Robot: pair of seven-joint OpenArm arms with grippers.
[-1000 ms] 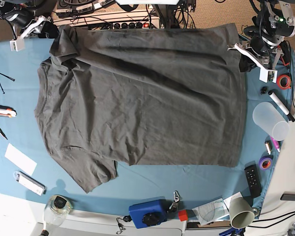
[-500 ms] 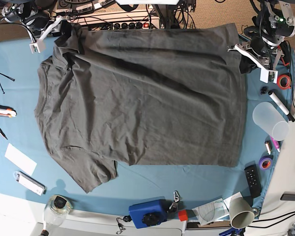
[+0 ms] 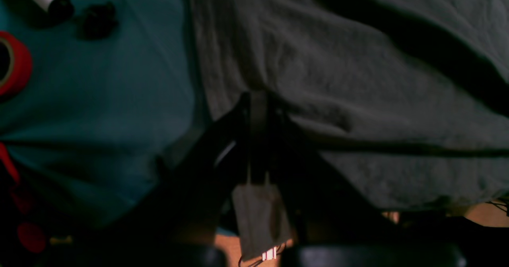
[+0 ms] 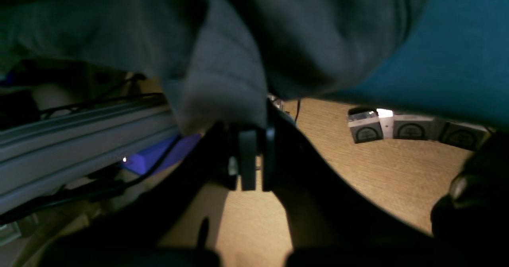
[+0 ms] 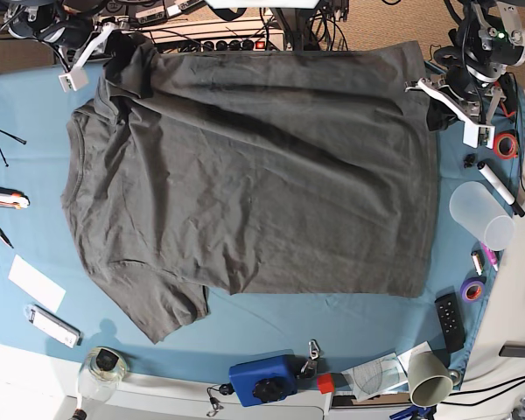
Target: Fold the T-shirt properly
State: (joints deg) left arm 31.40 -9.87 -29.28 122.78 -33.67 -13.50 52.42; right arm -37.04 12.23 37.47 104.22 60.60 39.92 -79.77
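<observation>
The T-shirt, matte charcoal knit with soft creases, lies spread across the blue table cloth. Right gripper: jaws pressed together, pinching a thick folded sleeve edge at the T-shirt's far corner. Left gripper: jaws closed on the hem at the T-shirt's opposite far corner, beside a glossy red tape roll. No writing is legible.
</observation>
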